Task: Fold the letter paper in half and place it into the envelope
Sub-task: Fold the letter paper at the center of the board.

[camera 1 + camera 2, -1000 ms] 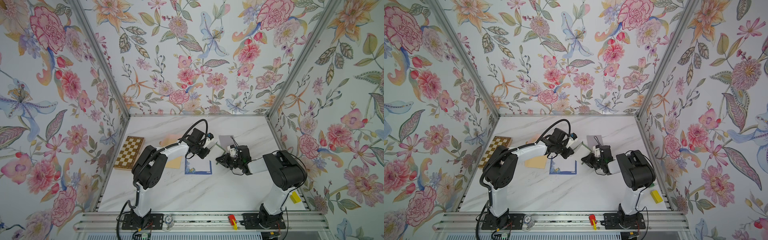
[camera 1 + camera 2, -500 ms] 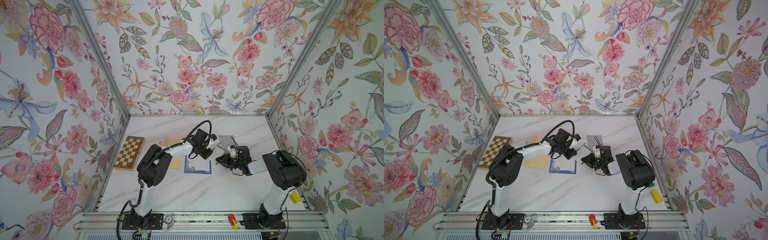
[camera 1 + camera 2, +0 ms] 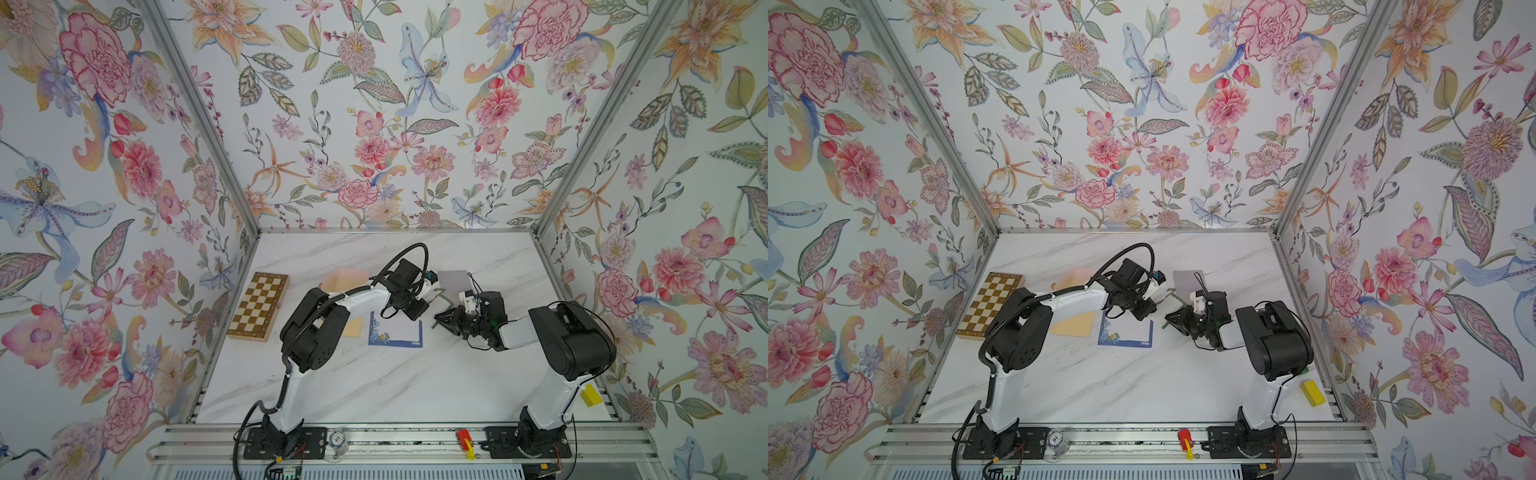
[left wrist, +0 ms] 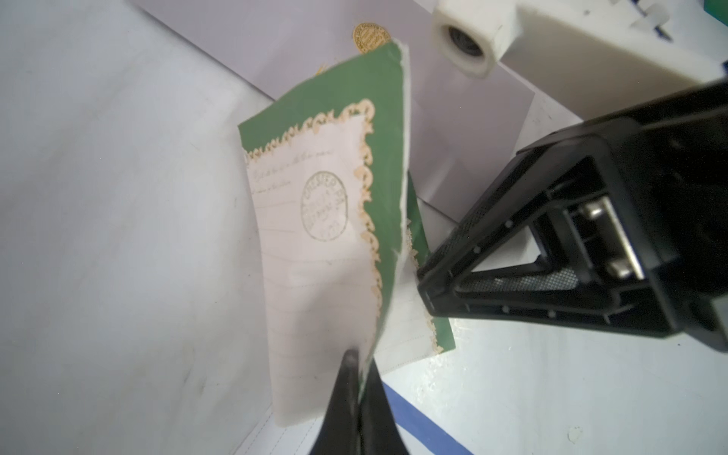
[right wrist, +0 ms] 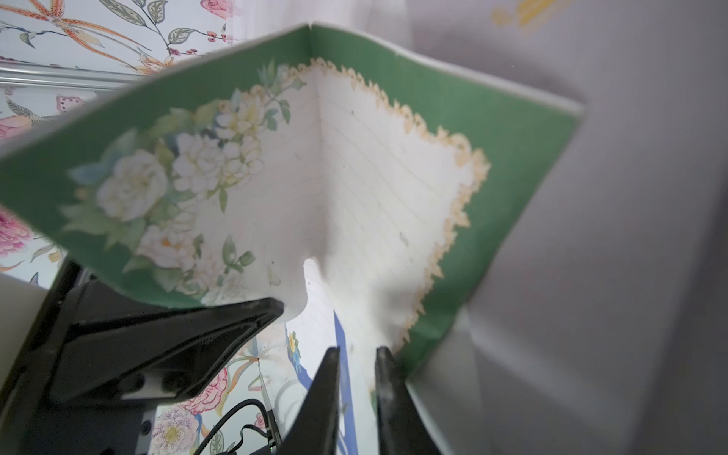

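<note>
The letter paper (image 4: 315,244), green-bordered with a lined white middle, hangs half folded in a V above the table, seen from inside in the right wrist view (image 5: 354,169). My left gripper (image 4: 358,354) is shut on its free edges. My right gripper (image 5: 356,352) stands close beside it, jaws a narrow gap apart, and the paper's lower corner lies against one of its fingers (image 5: 390,378). In both top views the two grippers (image 3: 434,297) (image 3: 440,318) meet at mid-table. The lavender envelope (image 3: 453,279) (image 4: 453,130) lies flat just behind them, with a gold seal.
A blue-bordered sheet (image 3: 395,334) lies on the table under the grippers. A tan envelope (image 3: 355,328) and a pink one (image 3: 347,278) lie further left, with a chessboard (image 3: 258,305) by the left wall. A yellow block (image 3: 590,395) sits at the front right edge.
My left gripper has carried the paper a little to the right, toward the right gripper. The right jaws have parted slightly.
</note>
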### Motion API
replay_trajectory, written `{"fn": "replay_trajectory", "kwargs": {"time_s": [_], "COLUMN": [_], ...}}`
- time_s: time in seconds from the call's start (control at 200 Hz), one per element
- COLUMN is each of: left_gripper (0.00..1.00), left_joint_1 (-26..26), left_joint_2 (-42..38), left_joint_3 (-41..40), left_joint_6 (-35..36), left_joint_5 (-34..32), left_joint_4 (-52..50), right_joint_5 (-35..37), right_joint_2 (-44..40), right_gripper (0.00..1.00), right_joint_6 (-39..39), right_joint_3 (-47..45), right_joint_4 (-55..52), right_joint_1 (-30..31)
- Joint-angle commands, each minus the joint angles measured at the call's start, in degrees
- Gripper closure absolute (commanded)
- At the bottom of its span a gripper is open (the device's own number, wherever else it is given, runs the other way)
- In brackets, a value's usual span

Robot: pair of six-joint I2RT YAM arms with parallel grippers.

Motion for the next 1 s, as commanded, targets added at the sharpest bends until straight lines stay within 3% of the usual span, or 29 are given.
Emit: {"fn": "replay_trajectory", "kwargs": {"time_s": [0.0, 0.16, 0.37, 0.546, 0.666, 0.996], "left_gripper": [1.0, 1.0, 1.0, 1.0, 1.0, 1.0], "left_joint_1": [-0.89, -1.06, -1.42, -2.03, -2.72, -3.17], "left_joint_2": [1.48, 1.72, 1.69, 1.86, 2.07, 2.8], "left_joint_3": [1.71, 2.56, 3.0, 3.19, 3.76, 4.74], "left_joint_6": [1.44, 3.12, 5.36, 7.05, 8.48, 10.63], "left_joint_5": [-1.72, -2.96, -3.71, -4.45, -6.1, -7.46], "left_joint_4": [-2.35, -4.08, -5.21, -5.44, -6.16, -6.89], "right_joint_5": [-1.46, -1.51, 0.68, -3.28, -7.2, -11.34], "right_joint_2": [-3.18, -7.39, -13.17, -10.93, -6.09, 5.78], "right_gripper": [0.79, 0.77, 0.74, 0.73, 0.73, 0.74], "right_joint_6": [-1.13, -7.34, -23.31, -32.69, -35.88, -35.39], "right_joint_3": [0.38, 2.76, 11.69, 22.05, 29.5, 44.04], "right_joint_4": [-2.59, -13.86, -40.18, -54.72, -59.69, -62.0], "right_joint_1": [-1.16, -3.3, -8.87, -14.15, -14.47, -9.56]}}
